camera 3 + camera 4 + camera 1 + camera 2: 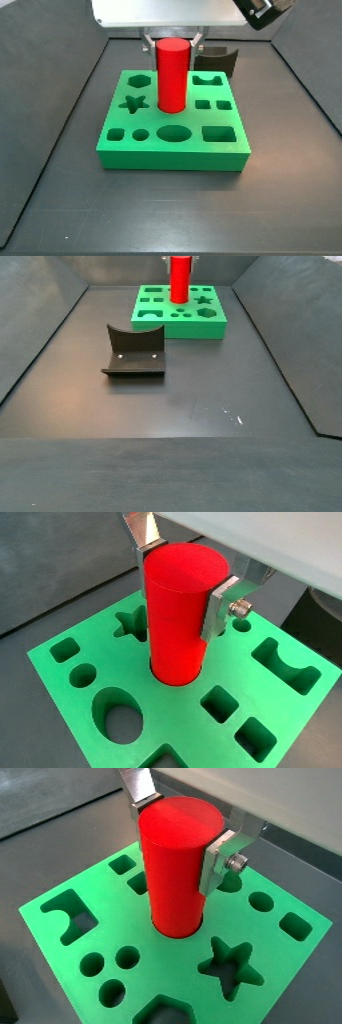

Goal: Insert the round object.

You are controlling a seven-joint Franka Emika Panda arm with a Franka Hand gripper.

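Note:
The round object (178, 612) is a bright red cylinder standing upright in both wrist views (178, 868). Its lower end sits in a round hole near the middle of the green block (80, 702), which also shows in a wrist view (287, 958). My gripper (183, 584) is shut on the cylinder's upper part, one silver finger (219, 607) pressed to each side, as a wrist view shows (178, 836). In both side views the cylinder (170, 75) (178, 278) rises from the block (174, 150) (201, 328) under the gripper (173, 45).
The green block has several shaped holes: a star (230, 963), an oval (120, 717), squares and small round ones. The dark fixture (134, 354) stands on the dark floor apart from the block; it sits just behind the block in a side view (214, 58). Raised walls edge the floor.

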